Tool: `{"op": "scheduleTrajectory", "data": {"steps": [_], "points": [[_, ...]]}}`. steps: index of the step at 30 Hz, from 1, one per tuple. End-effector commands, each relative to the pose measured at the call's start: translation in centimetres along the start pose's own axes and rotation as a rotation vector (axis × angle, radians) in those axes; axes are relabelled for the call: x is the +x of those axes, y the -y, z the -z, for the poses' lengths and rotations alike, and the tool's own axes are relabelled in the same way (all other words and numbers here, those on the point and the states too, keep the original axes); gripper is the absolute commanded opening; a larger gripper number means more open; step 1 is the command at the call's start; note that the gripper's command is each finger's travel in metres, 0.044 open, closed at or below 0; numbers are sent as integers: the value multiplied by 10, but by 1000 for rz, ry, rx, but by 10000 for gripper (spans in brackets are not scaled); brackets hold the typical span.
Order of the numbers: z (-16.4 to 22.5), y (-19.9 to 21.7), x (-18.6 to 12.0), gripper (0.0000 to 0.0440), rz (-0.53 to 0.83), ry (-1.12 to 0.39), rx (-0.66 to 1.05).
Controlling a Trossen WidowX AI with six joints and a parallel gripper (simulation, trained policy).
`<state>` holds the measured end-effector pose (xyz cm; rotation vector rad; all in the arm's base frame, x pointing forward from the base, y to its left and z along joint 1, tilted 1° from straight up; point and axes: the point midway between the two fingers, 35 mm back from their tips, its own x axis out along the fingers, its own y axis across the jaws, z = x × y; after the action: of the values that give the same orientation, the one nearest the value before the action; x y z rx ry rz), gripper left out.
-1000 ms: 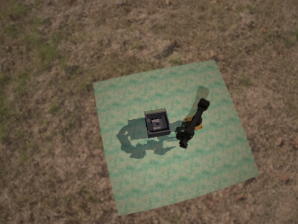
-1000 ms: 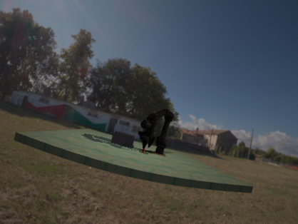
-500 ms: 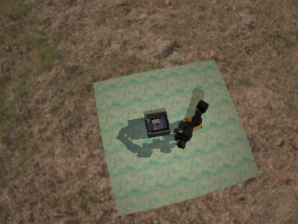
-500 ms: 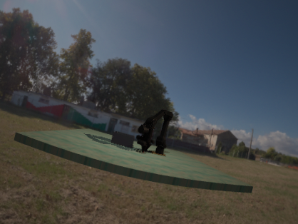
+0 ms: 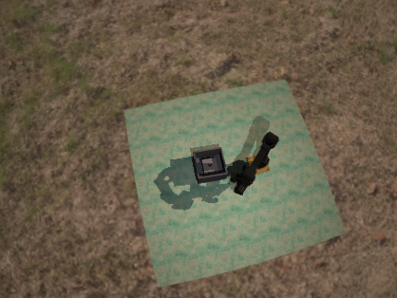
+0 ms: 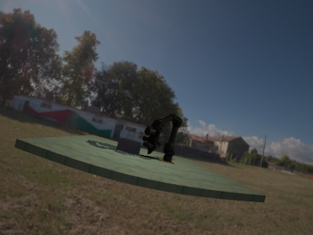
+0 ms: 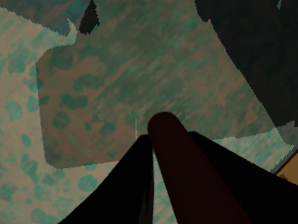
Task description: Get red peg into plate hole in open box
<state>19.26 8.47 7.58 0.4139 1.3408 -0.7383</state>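
From where I stood, the open dark box (image 5: 212,178) (image 6: 128,145) sat at left on the green-patterned tabletop (image 5: 256,232) (image 6: 180,177). To its right, outside it, the gripper (image 5: 239,186) (image 6: 150,150) (image 7: 167,142) was clamped on the dark red peg (image 7: 192,177). In the wrist view, the peg's long axis slanted from lower right to upper left, its rounded end pointing away from the camera. The peg lay between the jaws, that end poking just past the fingertips. Rightmost stood the arm's orange base (image 5: 264,169) (image 6: 169,162).

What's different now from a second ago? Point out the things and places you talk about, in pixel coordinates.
The pincer (image 7: 167,142) has risen off the table (image 5: 285,209) (image 6: 187,179), carrying the red peg (image 7: 187,175), with the arm (image 5: 256,166) (image 6: 172,135) unfolding upward. The box (image 5: 210,178) (image 6: 128,146) stayed put.
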Motion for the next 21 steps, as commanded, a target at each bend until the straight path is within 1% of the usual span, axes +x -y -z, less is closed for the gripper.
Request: {"op": "scheduleTrajectory", "data": {"steps": [1,6,8,10,15,21], "points": [[-17,3,-22,0,-18,48,14],[-40,8,-47,0,-42,102,64],[-49,10,-54,7,-48,120,91],[-58,12,-57,10,-50,136,120],[-82,17,-63,0,-55,173,196],[-111,22,-65,0,-58,209,277]]}}
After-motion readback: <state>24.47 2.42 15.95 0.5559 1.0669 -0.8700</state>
